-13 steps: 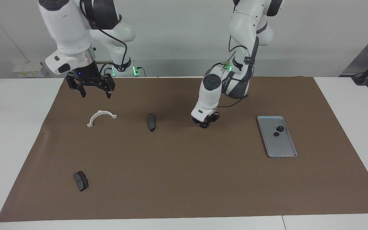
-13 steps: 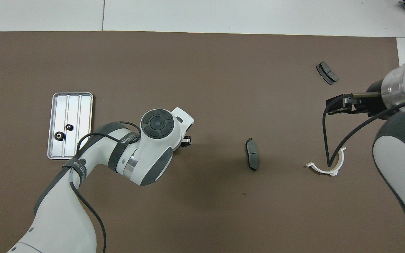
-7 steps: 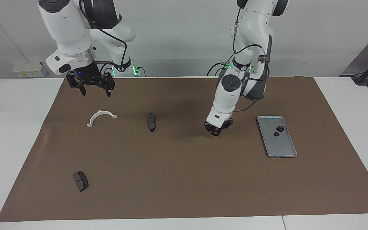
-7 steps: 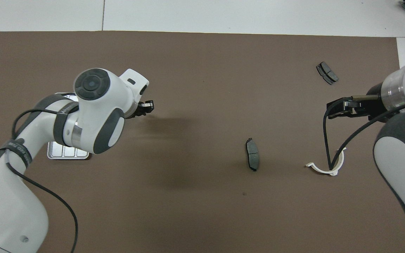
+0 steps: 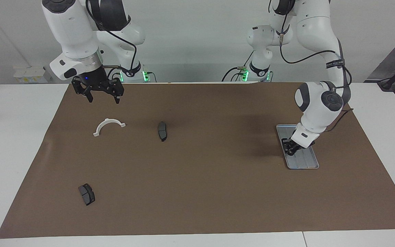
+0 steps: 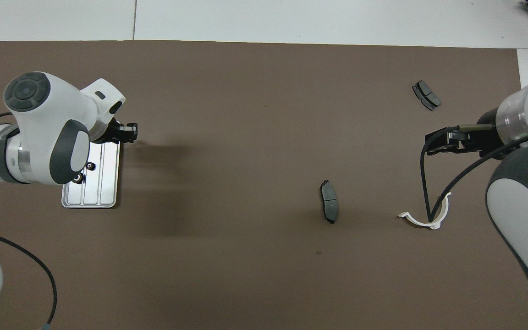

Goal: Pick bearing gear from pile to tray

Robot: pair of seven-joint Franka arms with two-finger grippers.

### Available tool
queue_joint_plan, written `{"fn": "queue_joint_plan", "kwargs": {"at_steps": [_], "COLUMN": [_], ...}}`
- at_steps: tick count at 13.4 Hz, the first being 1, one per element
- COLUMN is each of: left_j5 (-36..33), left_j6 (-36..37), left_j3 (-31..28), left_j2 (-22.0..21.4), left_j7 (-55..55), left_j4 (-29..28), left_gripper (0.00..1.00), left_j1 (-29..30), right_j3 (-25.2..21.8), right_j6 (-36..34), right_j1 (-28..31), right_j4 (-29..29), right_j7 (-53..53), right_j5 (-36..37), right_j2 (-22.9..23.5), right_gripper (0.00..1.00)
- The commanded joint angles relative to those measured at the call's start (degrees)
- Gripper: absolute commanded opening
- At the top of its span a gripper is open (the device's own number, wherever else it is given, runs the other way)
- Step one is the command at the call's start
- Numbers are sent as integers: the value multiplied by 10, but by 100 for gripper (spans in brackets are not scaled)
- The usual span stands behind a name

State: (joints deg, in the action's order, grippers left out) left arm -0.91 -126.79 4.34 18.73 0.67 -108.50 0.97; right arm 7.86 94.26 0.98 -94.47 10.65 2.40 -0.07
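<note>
The left gripper (image 5: 291, 147) is hanging low over the tray (image 5: 309, 164) at the left arm's end of the brown mat (image 5: 197, 192), having swung there in the last second from the middle of the table, where it was down at the mat beside a dark brake pad (image 5: 162, 130). Whether its fingers are parted, or whether a bearing gear is pinched between them, cannot be told from either view; the carry suggests a part is being delivered. In the overhead view 2 small black rings (image 6: 83, 173) are lying in the tray, partly under the arm's wrist. The right gripper (image 5: 102, 97) is waiting in the air, fingers spread and empty, over the mat, well in from the edge nearest the robots, above the white half-ring bracket (image 5: 108, 126). A 2nd brake pad (image 5: 86, 194) is lying well apart, farthest from the robots. No loose rings are showing on the mat, so this drop looks like 1 of the last.
</note>
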Motion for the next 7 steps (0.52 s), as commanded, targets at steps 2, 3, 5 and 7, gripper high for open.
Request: {"fn": "queue_joint_plan", "kwargs": {"at_steps": [2, 3, 5, 7], "left_j5": [-8, -8, -8, -4], "left_j6": [-5, -5, 0, 43], "left_j3": [6, 6, 6, 8], "left_j2": [-26, -26, -25, -25], "left_j7": [54, 59, 58, 57], "left_j4": [-43, -46, -34, 13], "left_gripper": [34, 63, 87, 90], "left_j1": [14, 18, 18, 18], "right_j3": [3, 3, 3, 3], "right_j6": [-5, -5, -6, -5], "right_j1": [8, 8, 8, 8], "right_j4": [-4, -4, -4, -4], "right_j7": [-8, -8, -8, -8], "right_j5": [-13, -13, -13, -13], "right_j2": [-6, -6, -6, -6], "right_gripper": [100, 100, 100, 100]}}
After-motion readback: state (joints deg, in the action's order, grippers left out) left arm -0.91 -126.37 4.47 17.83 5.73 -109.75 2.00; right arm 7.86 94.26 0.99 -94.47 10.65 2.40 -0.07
